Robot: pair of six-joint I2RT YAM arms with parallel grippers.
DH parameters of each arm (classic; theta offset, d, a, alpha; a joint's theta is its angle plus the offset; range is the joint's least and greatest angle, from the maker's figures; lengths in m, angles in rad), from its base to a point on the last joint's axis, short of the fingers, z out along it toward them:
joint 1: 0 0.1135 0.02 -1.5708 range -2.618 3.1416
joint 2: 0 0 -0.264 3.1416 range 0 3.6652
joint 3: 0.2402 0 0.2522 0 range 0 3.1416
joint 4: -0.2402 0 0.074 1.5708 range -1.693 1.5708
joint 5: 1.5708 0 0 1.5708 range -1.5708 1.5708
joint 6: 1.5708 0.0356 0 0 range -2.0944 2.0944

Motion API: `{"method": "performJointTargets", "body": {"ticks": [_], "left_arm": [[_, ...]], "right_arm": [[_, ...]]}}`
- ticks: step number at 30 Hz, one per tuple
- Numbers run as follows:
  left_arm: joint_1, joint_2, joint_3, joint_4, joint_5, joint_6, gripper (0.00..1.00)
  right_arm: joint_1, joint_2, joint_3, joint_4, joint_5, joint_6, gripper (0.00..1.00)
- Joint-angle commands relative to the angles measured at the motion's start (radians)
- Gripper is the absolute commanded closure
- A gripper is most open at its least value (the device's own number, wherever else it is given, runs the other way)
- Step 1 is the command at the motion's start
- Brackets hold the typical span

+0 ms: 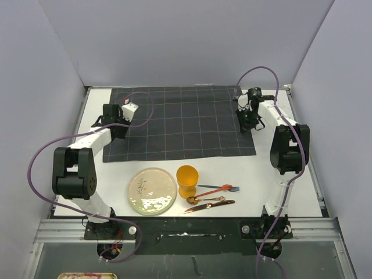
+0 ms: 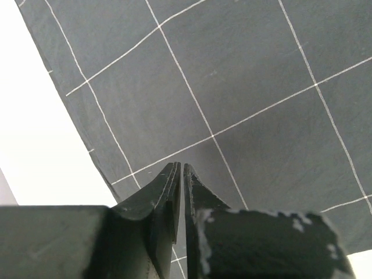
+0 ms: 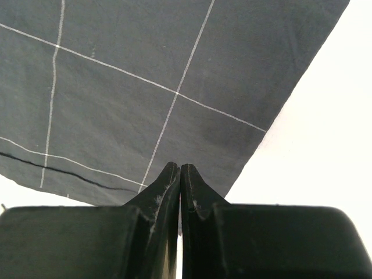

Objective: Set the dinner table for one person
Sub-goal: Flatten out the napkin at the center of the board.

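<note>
The white dinner table (image 1: pixel 263 174) carries a dark grey cloth with a thin light grid (image 1: pixel 180 122), spread flat across its far half. My left gripper (image 1: pixel 118 129) hangs over the cloth's left edge. In the left wrist view, the left gripper (image 2: pixel 181 165) has only a thin slit between its jaws, with nothing in it, and the cloth (image 2: pixel 244 87) lies flat below. My right gripper (image 1: pixel 247 123) is at the cloth's right edge. In its own wrist view, the right gripper (image 3: pixel 179 165) is shut and empty over the cloth (image 3: pixel 145 70).
Near the front edge lie a cream plate (image 1: pixel 152 190), an orange cup (image 1: pixel 187 180), a fork with a blue handle (image 1: pixel 220 188), a red utensil, a copper spoon (image 1: pixel 204 199) and a knife (image 1: pixel 210 206). Grey walls enclose the table on three sides.
</note>
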State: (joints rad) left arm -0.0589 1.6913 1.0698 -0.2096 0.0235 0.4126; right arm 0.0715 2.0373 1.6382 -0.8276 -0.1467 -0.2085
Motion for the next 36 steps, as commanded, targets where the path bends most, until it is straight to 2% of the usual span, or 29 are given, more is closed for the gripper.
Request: {"method": "performJointTargets", "body": {"ticks": [1,2,12,36], "left_arm": [[-0.004,-0.080,-0.007,0.013,-0.011,0.001,0.97],[-0.005,-0.084,-0.010,0.013,-0.009,-0.002,1.00],[-0.014,-0.103,-0.042,-0.003,0.006,-0.021,1.00],[-0.026,-0.029,-0.022,-0.028,-0.027,0.008,1.00]], "right_arm": [[-0.008,0.018,0.041,-0.022,0.022,-0.010,1.00],[-0.008,0.021,0.038,-0.024,0.024,-0.013,1.00],[-0.016,0.023,0.018,-0.029,0.056,-0.034,1.00],[-0.019,0.086,0.079,-0.098,0.087,-0.037,1.00]]}}
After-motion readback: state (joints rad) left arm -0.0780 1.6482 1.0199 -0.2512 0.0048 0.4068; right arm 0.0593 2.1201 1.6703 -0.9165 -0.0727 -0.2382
